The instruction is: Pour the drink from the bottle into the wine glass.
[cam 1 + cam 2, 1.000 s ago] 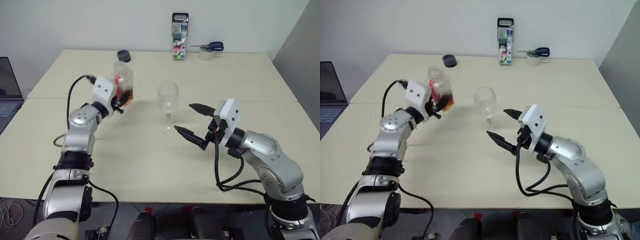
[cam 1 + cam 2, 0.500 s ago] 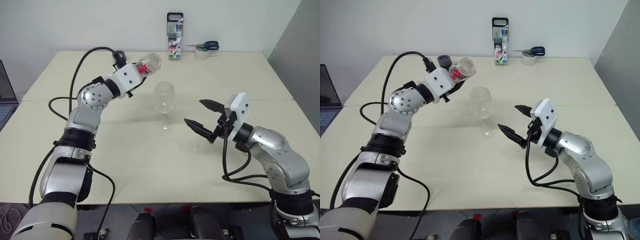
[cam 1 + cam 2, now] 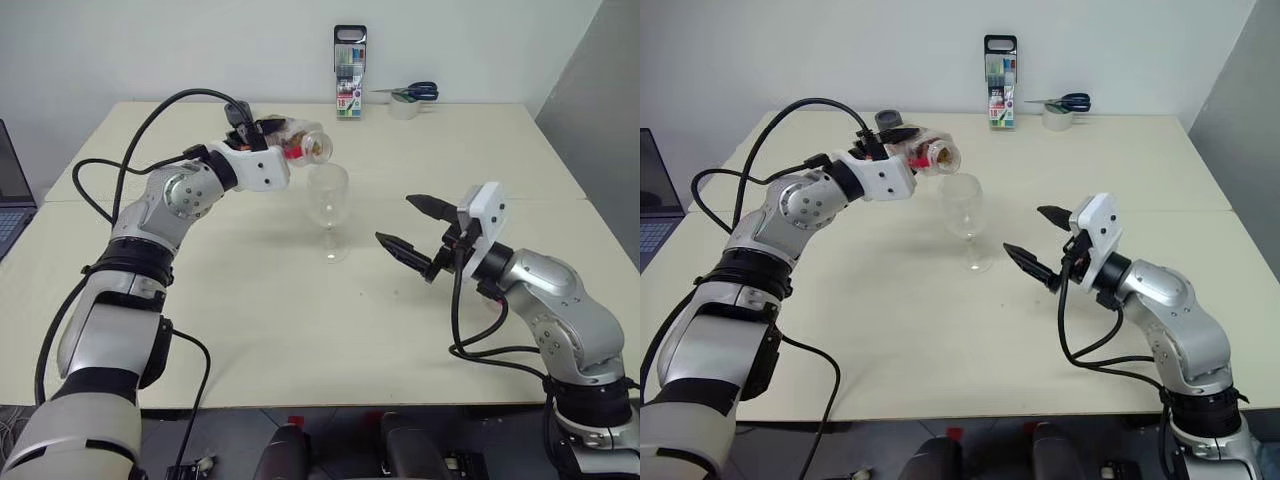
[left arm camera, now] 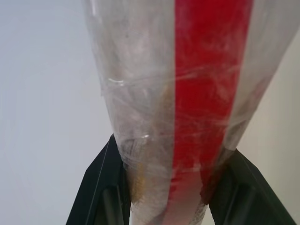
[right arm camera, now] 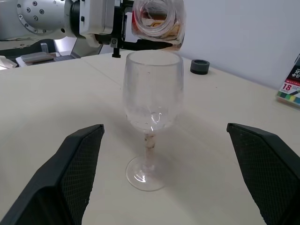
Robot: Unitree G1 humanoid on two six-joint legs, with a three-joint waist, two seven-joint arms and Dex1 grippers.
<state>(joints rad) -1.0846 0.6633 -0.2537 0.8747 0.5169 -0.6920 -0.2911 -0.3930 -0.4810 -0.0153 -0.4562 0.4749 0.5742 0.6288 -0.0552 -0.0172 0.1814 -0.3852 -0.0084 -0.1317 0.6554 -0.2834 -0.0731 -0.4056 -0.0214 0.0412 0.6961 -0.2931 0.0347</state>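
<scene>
1. The left gripper (image 3: pixel 908 150) is shut tight on the bottle (image 3: pixel 930 154). It holds the bottle on its side, up in the air, with the open mouth just above the rim of the wine glass (image 3: pixel 963 203).
2. The wine glass stands up straight on the table (image 3: pixel 940 310), near the middle, between the two arms. Its bowl looks empty, or nearly so.
3. A little of the drink (image 5: pixel 172 32) shows inside the bottle, close to the mouth. I cannot see any of it falling into the glass.
4. The right gripper (image 3: pixel 420 224) waits beside the glass with its two fingers spread wide. It holds nothing and does not touch the glass.
5. So the step in hand looks like the pour itself, just at its start.
6. Next, the bottle likely needs to tip a bit more, slowly, with its mouth kept over the bowl.
7. If the mouth slides off to the side, the drink could spill on the table.
</scene>
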